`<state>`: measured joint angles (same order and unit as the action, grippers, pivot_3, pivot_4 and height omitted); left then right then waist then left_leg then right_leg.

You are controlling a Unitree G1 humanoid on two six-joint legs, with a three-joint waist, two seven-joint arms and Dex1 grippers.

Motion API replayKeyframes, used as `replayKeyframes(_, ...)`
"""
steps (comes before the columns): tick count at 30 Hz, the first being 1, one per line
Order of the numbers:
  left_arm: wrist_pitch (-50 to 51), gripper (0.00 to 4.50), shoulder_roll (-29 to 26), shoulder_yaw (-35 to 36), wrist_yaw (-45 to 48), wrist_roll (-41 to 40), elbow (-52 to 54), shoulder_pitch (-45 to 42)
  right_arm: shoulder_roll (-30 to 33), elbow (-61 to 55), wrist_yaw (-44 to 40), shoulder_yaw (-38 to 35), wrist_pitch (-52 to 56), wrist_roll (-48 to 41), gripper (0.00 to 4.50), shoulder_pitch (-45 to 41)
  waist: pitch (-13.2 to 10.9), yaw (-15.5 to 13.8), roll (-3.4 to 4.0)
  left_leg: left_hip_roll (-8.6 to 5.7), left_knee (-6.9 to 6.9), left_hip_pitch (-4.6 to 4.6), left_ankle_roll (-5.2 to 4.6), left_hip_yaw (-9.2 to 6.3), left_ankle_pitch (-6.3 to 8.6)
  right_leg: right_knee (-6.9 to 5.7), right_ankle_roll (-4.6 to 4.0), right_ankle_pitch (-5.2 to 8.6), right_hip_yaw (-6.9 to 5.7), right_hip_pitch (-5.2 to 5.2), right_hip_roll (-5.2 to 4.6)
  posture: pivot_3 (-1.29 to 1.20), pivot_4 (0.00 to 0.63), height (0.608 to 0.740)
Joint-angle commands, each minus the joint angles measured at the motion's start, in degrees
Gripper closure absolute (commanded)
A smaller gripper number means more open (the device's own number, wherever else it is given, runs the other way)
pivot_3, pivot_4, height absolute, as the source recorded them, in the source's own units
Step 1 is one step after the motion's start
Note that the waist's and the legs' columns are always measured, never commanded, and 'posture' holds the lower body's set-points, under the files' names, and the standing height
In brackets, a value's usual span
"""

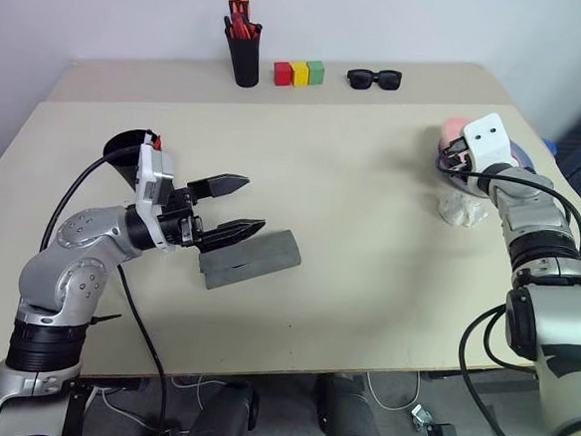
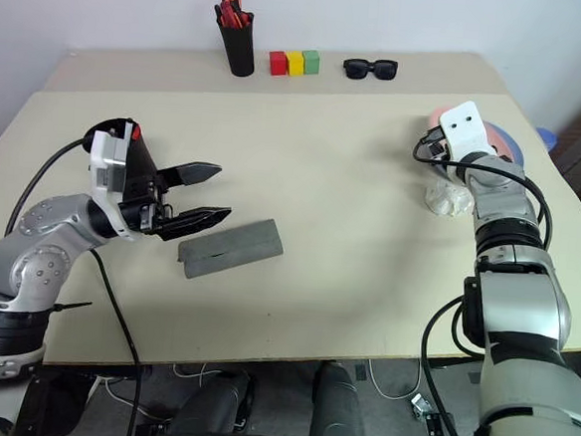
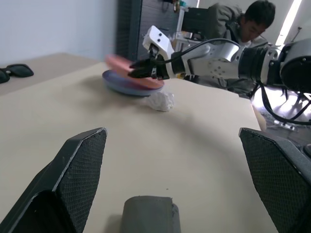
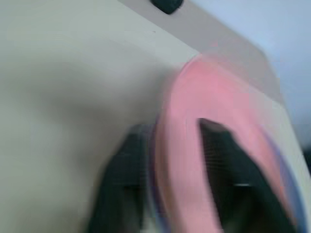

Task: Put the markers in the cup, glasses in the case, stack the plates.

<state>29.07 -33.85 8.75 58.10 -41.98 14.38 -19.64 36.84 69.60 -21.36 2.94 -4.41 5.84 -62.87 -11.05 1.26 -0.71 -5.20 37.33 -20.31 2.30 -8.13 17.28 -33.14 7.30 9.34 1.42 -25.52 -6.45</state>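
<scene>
My left gripper [image 1: 252,203] hangs open over the left end of the grey case [image 1: 258,259], which lies shut on the table. Behind that arm's wrist stands the black cup [image 1: 124,152], with the red tip of a marker [image 1: 155,136] at its rim. The glasses are at the back of the table. At the far right the pink plate [image 3: 121,63] is tilted over the light blue plate [image 3: 121,83]. My right gripper [image 3: 140,71] is at their near rim, its fingers [image 4: 221,165] apart on either side of the pink plate's edge.
A crumpled white wad [image 1: 464,208] lies just in front of the plates. Along the back edge stand a black pen holder [image 1: 246,57] with orange-red pens, three coloured blocks [image 1: 299,73] and black sunglasses [image 1: 374,79]. A person [image 3: 248,24] sits beyond the table's right side.
</scene>
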Motion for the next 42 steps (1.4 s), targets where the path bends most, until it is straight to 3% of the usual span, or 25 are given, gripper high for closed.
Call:
replayKeyframes(1, 0.4, 0.0, -0.8, 1.6, -1.0, -1.3, 2.5, -0.1, 0.1, 0.9, 1.7, -0.5, -3.6, 1.3, 1.01, -2.6, 0.0, 0.1, 0.0, 0.0, 0.0, 0.01, -0.03, 0.0, 0.01, -0.01, -0.01, -0.01, 0.0, 0.0, 0.0, 0.0, 0.15, 0.74)
replayKeyframes(2, 0.6, 0.0, -0.8, 1.6, -1.3, -1.4, 2.5, -0.1, 0.0, 0.9, 1.3, -1.1, -3.7, 0.8, 0.54, -2.8, 0.0, 0.2, 0.0, 0.0, 0.0, 0.02, -0.03, 0.0, 0.01, -0.03, -0.01, -0.01, 0.01, 0.0, 0.01, 0.0, 0.15, 0.74)
replayKeyframes(7, 1.4, 0.0, -1.2, 2.0, -1.5, -2.4, 2.6, -0.2, -0.8, -2.6, -8.3, -8.1, 2.7, -8.1, 0.54, -1.6, 0.0, 1.0, 0.0, 0.01, 0.0, 0.02, 0.01, -0.01, -0.01, -0.04, -0.01, -0.01, 0.01, 0.0, 0.02, 0.0, 0.15, 0.74)
replayKeyframes(11, 1.6, 0.0, -2.2, 2.2, -1.0, -2.8, 1.9, -0.7, 0.7, -11.4, -15.6, -8.2, 10.7, -9.6, 0.54, 4.0, 0.0, 1.2, 0.0, 0.01, -0.01, 0.02, -0.05, -0.02, 0.03, -0.03, -0.01, -0.01, 0.01, 0.0, 0.02, 0.0, 0.15, 0.74)
replayKeyframes(17, 1.3, 0.0, -1.9, 1.3, -0.7, -2.8, 0.9, -1.8, 2.9, -24.5, -16.3, -9.7, 21.2, -10.6, 0.54, 14.6, 0.0, 1.0, 0.01, 0.0, 0.07, -0.01, -0.23, -0.03, 0.13, -0.06, 0.0, -0.01, 0.01, 0.01, 0.01, 0.0, 0.15, 0.74)
replayKeyframes(22, 1.2, 0.0, -1.0, 0.2, -0.7, -2.3, 1.2, -1.9, 3.8, -27.2, -13.1, -8.1, 22.7, -7.5, 0.54, 18.8, 0.0, 1.2, 0.03, 0.0, 0.11, 0.03, -0.24, 0.0, 0.13, -0.12, 0.0, -0.02, 0.02, 0.01, 0.01, 0.0, 0.15, 0.74)
replayKeyframes(25, 0.8, 0.0, -1.5, 0.2, -0.3, -2.0, 0.8, -2.1, 3.2, -25.1, -12.8, -9.6, 25.1, -9.0, 1.41, 18.2, 0.0, 1.3, 0.03, 0.01, 0.1, 0.05, -0.24, 0.03, 0.13, -0.13, -0.01, -0.03, 0.03, 0.01, 0.02, 0.0, 0.15, 0.74)
replayKeyframes(31, 0.3, 0.0, -2.0, 0.5, -0.3, -1.8, 0.4, -2.0, 2.5, -25.0, -13.2, -12.3, 23.1, -12.2, 4.45, 15.7, 0.0, 1.1, 0.03, 0.01, 0.15, 0.02, -0.24, 0.03, 0.13, -0.12, -0.01, -0.03, 0.04, 0.02, 0.02, 0.0, 0.15, 0.74)
replayKeyframes(36, 0.0, 0.0, -1.8, 0.6, -0.7, -1.8, 1.2, -1.3, 1.8, -24.7, -17.0, -14.4, 18.7, -15.8, 4.45, 11.2, 0.0, 1.2, 0.03, 0.01, 0.14, 0.03, -0.24, 0.03, 0.13, -0.12, -0.01, -0.03, 0.04, 0.02, 0.02, 0.0, 0.15, 0.74)
replayKeyframes(42, 0.6, 0.0, -1.9, 0.5, -1.6, -1.9, 1.2, -1.4, 2.3, -6.2, -3.4, -12.0, 11.7, -9.3, 4.45, 0.9, 0.0, 1.1, 0.02, 0.01, 0.14, 0.03, -0.24, 0.02, 0.13, -0.12, -0.01, -0.03, 0.04, 0.02, 0.02, 0.0, 0.15, 0.74)
